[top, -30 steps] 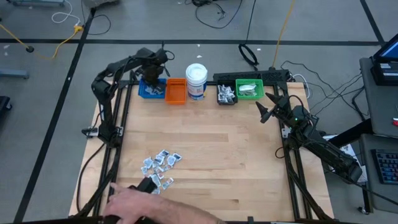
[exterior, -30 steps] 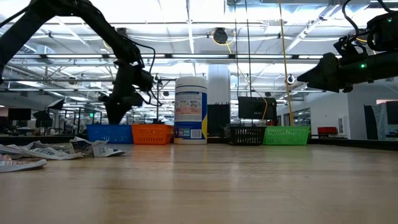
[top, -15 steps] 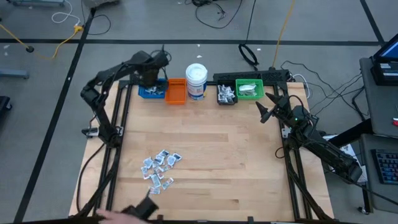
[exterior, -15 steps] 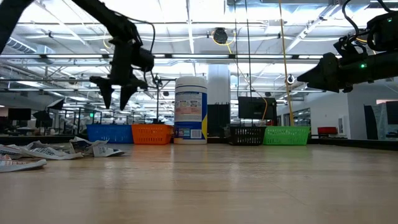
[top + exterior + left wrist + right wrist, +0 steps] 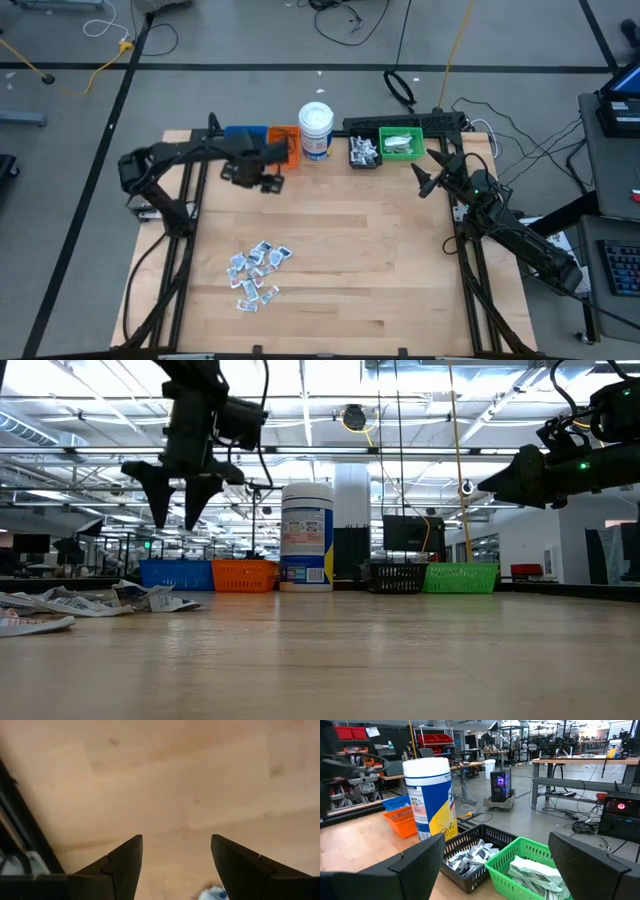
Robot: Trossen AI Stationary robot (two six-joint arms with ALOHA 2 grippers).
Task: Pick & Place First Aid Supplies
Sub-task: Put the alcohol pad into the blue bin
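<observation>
Left gripper: empty, fingers spread, raised above the table, nearer arm.
Right gripper: parted, empty, waiting well apart.
Packets: loose pile on the wood, toward the near edge from the left gripper.

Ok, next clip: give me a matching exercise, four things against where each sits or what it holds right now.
Things:
1. left gripper
2. right gripper
3. black bin
4. loose packets

Places or states:
A. piled on the bare wood at the table's near left
B. open, empty, above the table in front of the blue bin and orange bin
C. in the back row between the white jar and the green bin, holding silvery packets
D. open, over the table's right side, near the green bin

Pairs: 1-B, 2-D, 3-C, 4-A
</observation>
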